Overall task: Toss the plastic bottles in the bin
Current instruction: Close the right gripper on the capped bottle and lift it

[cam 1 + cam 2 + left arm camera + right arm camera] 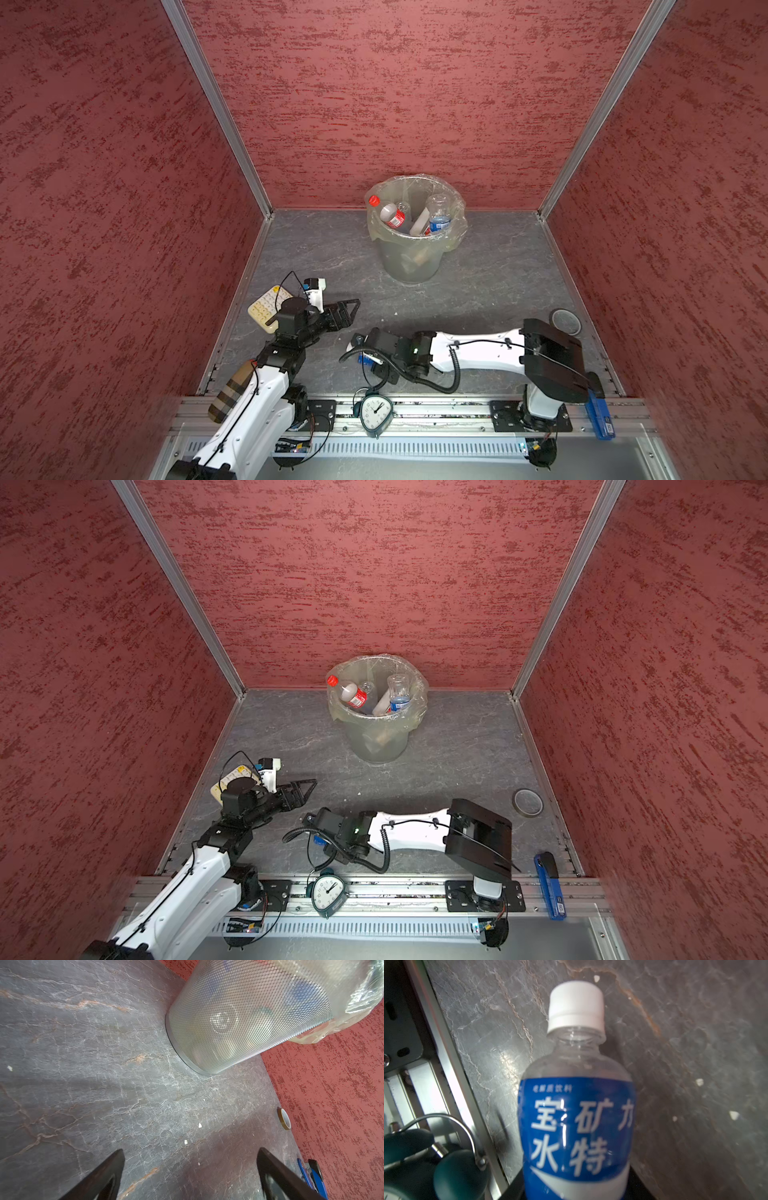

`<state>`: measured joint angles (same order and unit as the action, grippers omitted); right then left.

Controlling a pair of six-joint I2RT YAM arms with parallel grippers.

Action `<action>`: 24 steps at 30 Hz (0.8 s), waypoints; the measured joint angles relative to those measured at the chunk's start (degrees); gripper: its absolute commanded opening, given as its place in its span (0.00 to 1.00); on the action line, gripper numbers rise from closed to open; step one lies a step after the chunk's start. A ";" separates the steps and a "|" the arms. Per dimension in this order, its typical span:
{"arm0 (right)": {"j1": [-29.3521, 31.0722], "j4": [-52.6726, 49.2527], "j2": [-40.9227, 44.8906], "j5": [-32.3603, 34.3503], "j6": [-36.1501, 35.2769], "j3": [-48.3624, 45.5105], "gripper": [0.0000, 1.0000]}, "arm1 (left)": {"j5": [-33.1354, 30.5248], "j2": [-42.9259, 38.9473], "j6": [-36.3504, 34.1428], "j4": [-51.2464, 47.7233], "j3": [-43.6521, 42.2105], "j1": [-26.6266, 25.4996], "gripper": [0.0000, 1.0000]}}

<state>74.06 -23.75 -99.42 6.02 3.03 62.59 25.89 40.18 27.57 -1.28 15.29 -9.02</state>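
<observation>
the right hand (368, 357) is closed on a blue-label bottle (577, 1118) with a white cap, low over the near part of the table (478, 282), just beside the teal alarm clock (376, 411). the grip seems to sit on the bottle's lower body, so the thin wall could buckle or the slick label slide out during the carry. the clock's handle is close, and a careless lift might knock it or catch the wrist cable.

the left hand (351, 309) is spread wide and holds nothing. it is close by, and the two arms could crowd each other.

the bin (415, 253) stands well apart at the back. the bottles already inside, a red-capped bottle (390, 214) and a blue-banded bottle (439, 216), reach up to the rim, so one dropped from high may bounce off them and out, or drag the loose bag.

in both top views the wrist hides nearly all of the held bottle. the right wrist view barely shows the fingers, so i cannot tell whether the bottle rests on the table or is lifted. the left arm partly covers the cream calculator (266, 311), and any bottles under the arms would go unseen.
</observation>
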 measured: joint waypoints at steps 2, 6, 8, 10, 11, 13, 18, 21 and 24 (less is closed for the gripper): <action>0.00 0.28 3.65 1.57 0.63 -2.40 0.42 | 0.00 0.09 0.00 0.07 0.00 0.00 0.99; 0.00 1.22 9.79 4.85 2.58 -6.80 0.38 | -0.02 0.72 -0.11 0.09 0.00 -0.46 0.99; 0.00 2.16 12.52 6.56 3.74 -9.16 0.35 | -0.07 1.01 -0.39 0.09 0.00 -1.16 0.99; 0.00 3.54 16.06 8.83 5.14 -12.20 0.34 | -0.33 1.14 -0.70 0.02 0.00 -2.58 0.99; 0.00 4.24 18.03 10.01 5.77 -13.68 0.34 | -0.57 1.11 -1.01 0.02 0.00 -3.37 0.99; 0.02 5.81 22.73 13.11 7.21 -16.63 0.34 | -1.18 1.11 -1.73 -0.02 0.02 -5.40 0.99; 0.04 10.71 34.62 21.53 10.08 -22.21 0.34 | -2.67 1.64 -3.37 -0.57 0.50 -9.84 0.99; 0.04 13.31 40.63 26.12 11.19 -24.90 0.32 | -3.32 1.77 -4.24 -0.81 0.94 -11.39 0.99; 0.04 15.02 45.97 30.27 11.80 -27.34 0.32 | -3.96 1.66 -4.96 -0.87 1.16 -12.44 0.99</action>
<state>74.11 -8.73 -53.45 36.29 14.83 35.24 21.93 41.85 22.61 -2.15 16.45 -21.45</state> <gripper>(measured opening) 0.477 0.994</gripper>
